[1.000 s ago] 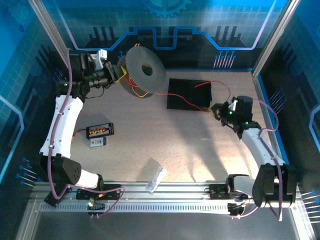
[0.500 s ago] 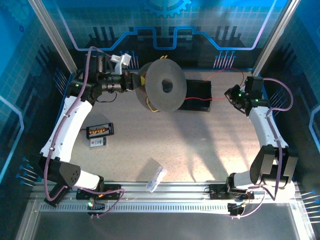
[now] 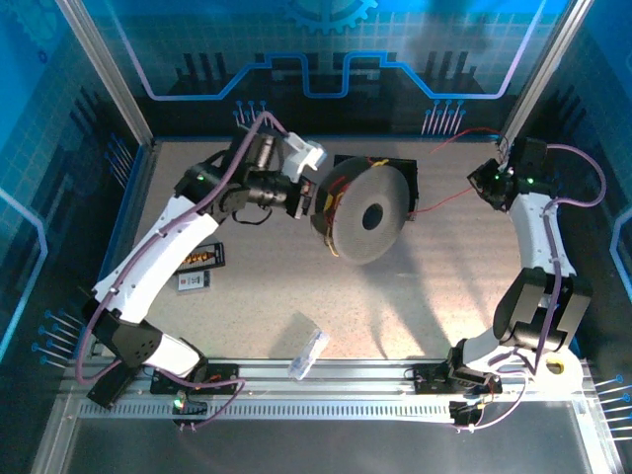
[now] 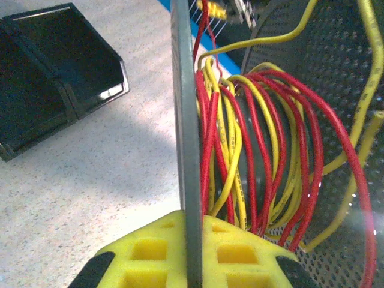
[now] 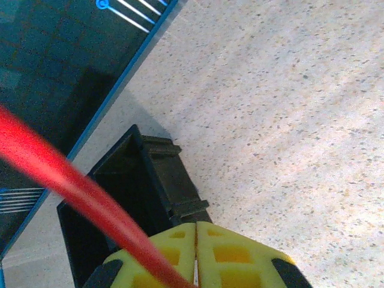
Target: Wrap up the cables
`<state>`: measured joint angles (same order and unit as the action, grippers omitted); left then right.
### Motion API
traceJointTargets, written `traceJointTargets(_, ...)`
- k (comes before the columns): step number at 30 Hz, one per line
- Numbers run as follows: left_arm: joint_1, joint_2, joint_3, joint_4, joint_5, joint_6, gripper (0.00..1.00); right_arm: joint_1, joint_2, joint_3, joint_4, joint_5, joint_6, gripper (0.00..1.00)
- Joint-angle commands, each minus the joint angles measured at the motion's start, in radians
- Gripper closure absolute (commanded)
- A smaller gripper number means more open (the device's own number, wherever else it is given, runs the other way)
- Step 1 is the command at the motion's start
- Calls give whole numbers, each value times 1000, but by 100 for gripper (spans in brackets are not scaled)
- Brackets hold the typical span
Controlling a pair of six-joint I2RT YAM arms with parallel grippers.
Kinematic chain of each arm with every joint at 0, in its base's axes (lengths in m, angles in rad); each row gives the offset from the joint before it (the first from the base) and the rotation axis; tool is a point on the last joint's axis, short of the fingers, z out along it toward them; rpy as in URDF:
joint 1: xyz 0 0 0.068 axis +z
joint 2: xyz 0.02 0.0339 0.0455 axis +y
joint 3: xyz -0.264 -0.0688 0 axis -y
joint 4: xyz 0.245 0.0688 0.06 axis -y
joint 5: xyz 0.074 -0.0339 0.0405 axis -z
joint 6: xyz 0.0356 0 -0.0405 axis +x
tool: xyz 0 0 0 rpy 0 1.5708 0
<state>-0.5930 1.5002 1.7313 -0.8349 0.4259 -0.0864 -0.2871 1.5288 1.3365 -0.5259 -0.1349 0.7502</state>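
From the top cam, at 9 o'clock on the table (image 3: 434, 286) I see a small black box (image 3: 209, 255) with orange bits in it. A white card (image 3: 194, 281) lies just beside it at 6 o'clock.

Next is the L gripper (image 3: 314, 197). It is held up off the table and grips the black spool (image 3: 351, 232), which sits at its 3 o'clock. On the L wrist cam the gripper (image 4: 192, 255) has its yellow pads (image 4: 150, 252) squeezed on the thin edge of one spool side (image 4: 186, 120). The jaws are narrow, w/ just that plate between them. The cables (image 4: 258, 150), red and yellow, are looped round the middle of the spool, between its two sides. One yellow loop hangs loose.

At 6 o'clock on the table lies a clear plastic bag (image 3: 308, 353).

A black bin (image 3: 400, 170) peeks out behind the spool at 12 o'clock.

A red cable (image 3: 439, 202) runs from the spool toward 2 o'clock, up to the R gripper (image 3: 491, 185). On the R wrist cam this gripper (image 5: 196, 252) is closed tight, pads touching. The red cable (image 5: 66, 180) runs down to the pads and looks pinched there. The bin (image 5: 150, 192) is just past the pads.
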Motion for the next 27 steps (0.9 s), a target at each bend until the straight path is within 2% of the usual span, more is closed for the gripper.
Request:
traceJointTargets(1, -76, 24, 59, -170, -137, 109, 100, -65, 40, 92, 43, 109, -16, 100)
traceJointTargets(7, -123, 142, 68, -178, -305, 122, 100, -58, 40, 178, 38, 53, 34, 100)
traceJointTargets(12, -131, 251, 105, -186, -342, 113, 100, 15, -7, 216, 47, 35, 64, 100)
traceJointTargets(19, -141, 317, 105, -156, -384, 107, 100, 159, -11, 360, 51, 22, 128, 100)
traceJointTargets(27, -138, 392, 192, -163, -419, 65, 100, 408, 36, 485, 82, 38, 173, 100)
